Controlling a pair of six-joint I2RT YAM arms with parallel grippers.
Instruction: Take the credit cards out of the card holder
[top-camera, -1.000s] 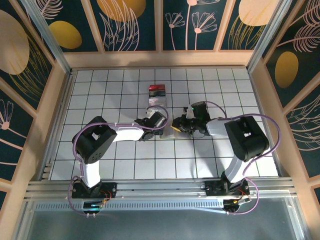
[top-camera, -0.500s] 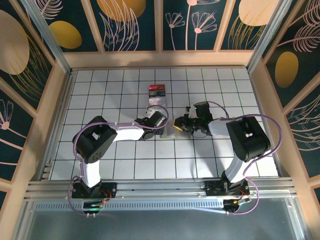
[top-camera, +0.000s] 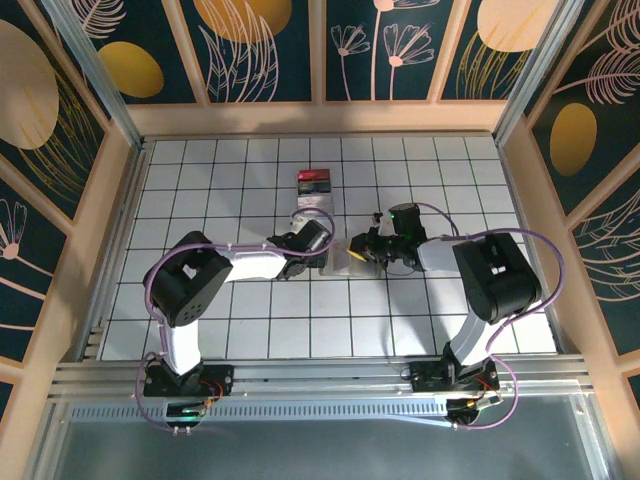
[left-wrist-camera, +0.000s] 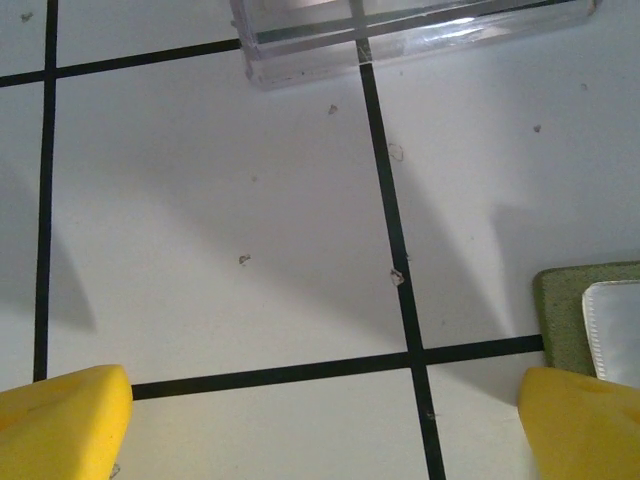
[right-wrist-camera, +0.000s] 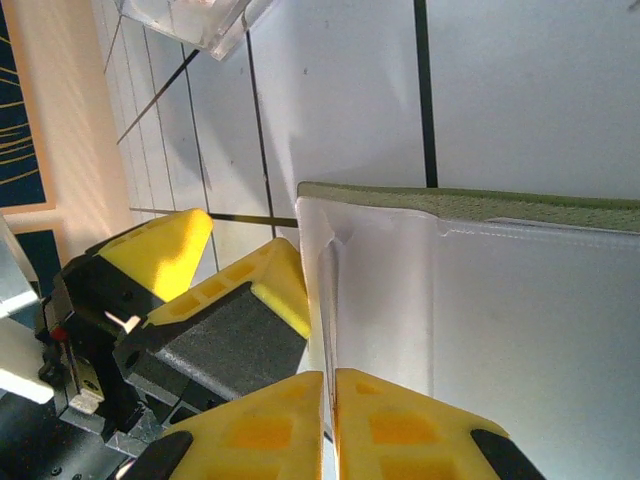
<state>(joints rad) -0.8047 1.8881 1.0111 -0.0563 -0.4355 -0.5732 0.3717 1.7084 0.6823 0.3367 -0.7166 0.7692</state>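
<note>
The card holder (top-camera: 344, 263) lies open mid-table, with an olive-green edge (right-wrist-camera: 500, 206) and a pale clear inside (right-wrist-camera: 480, 330). My right gripper (top-camera: 360, 254) (right-wrist-camera: 330, 425) is shut on a clear inner flap of the card holder, which stands up in a fold between the fingertips. A thin red-brown line shows in that pinch; I cannot tell if it belongs to the credit cards. My left gripper (top-camera: 322, 258) (left-wrist-camera: 320, 425) is open just left of the holder, whose green corner (left-wrist-camera: 562, 312) sits by its right finger. Its yellow fingers (right-wrist-camera: 272, 285) hold nothing.
A clear plastic box (left-wrist-camera: 400, 30) (right-wrist-camera: 190, 22) lies on the tiles just beyond the grippers, with red and black contents (top-camera: 314, 181) at its far end. Wooden walls (top-camera: 110, 200) bound the white tiled table.
The right jaws have pinched tighter on the holder's flap. The left gripper has kept still beside the holder, staying wide open.
</note>
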